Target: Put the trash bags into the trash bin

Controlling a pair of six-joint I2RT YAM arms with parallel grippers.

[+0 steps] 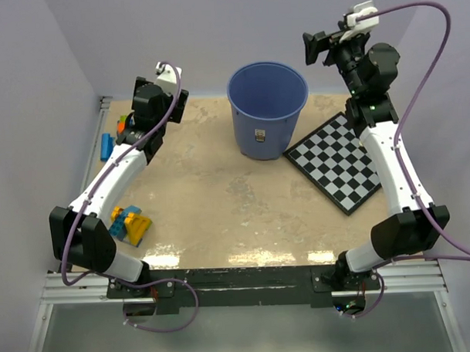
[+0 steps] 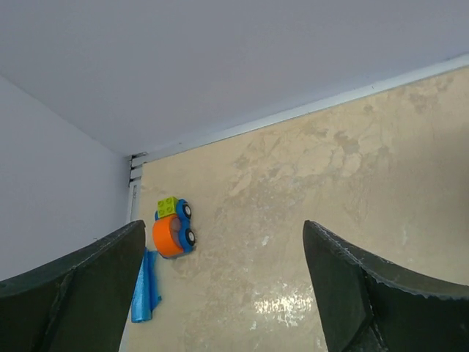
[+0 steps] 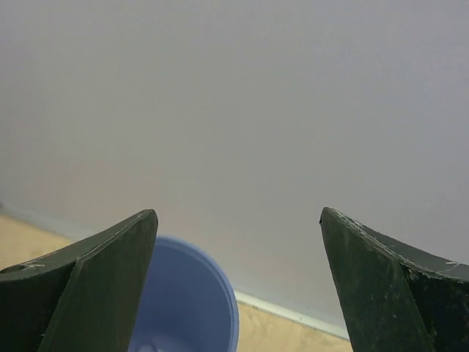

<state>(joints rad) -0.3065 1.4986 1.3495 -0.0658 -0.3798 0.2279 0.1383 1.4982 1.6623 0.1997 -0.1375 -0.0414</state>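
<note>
At far-left corner, left gripper (image 2: pixel 223 235) spread wide, empty: best lower over trash bag (image 2: pixel 144 290), clear of toy car (image 2: pixel 173 227). Right gripper (image 3: pixel 238 216) spread too.

**Left wrist view.** Both fingers (image 2: pixel 80 293) are cut off by the lower edge, so their bases are out of sight. Just beside one finger the trash bag (image 2: pixel 146 286) shows as a crinkled blue strip, and its lower end lies clear of that finger.

**Right wrist view.** The fingers (image 3: pixel 80 286) are likewise cut off below. Between them the trash bin (image 3: pixel 194 308) shows only part of its rim and inner wall. The rest is hidden behind one finger or lost at the lower edge.

**Top view.** The bin's white label (image 1: pixel 259 134) is too small to read.
</note>
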